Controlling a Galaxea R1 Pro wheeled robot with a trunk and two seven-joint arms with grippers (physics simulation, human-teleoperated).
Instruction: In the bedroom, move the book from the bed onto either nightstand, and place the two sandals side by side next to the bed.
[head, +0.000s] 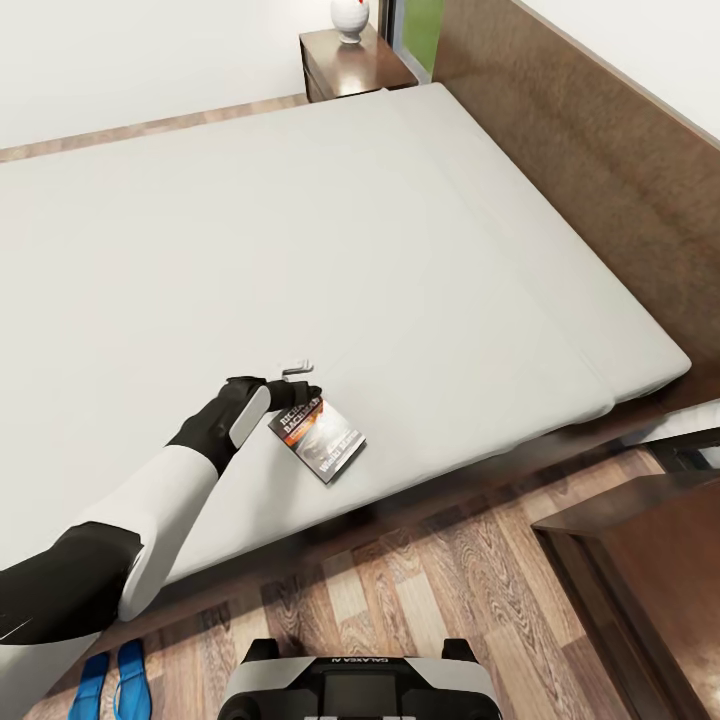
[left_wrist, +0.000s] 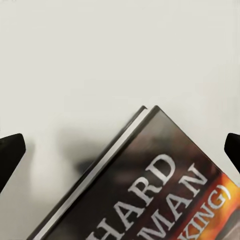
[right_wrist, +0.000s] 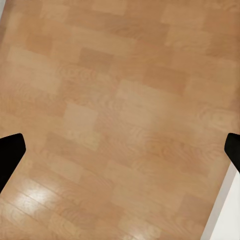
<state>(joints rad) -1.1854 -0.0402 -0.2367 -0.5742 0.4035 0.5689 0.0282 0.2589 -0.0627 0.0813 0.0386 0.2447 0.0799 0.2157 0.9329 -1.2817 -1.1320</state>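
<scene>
Grey mattress of the bed (head: 300, 230) carries the book (head: 318, 438) near its side edge, the left gripper (head: 297, 381) at its corner. The left wrist view shows jaws wide astride the cover; the robot should centre, then close. The right wrist view shows the right gripper (right_wrist: 120, 150) spread above plank floor (right_wrist: 120, 100).

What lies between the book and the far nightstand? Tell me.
In the head view, only bare light-grey mattress of the bed stretches from the book to the nightstand; nothing lies on it.
</scene>
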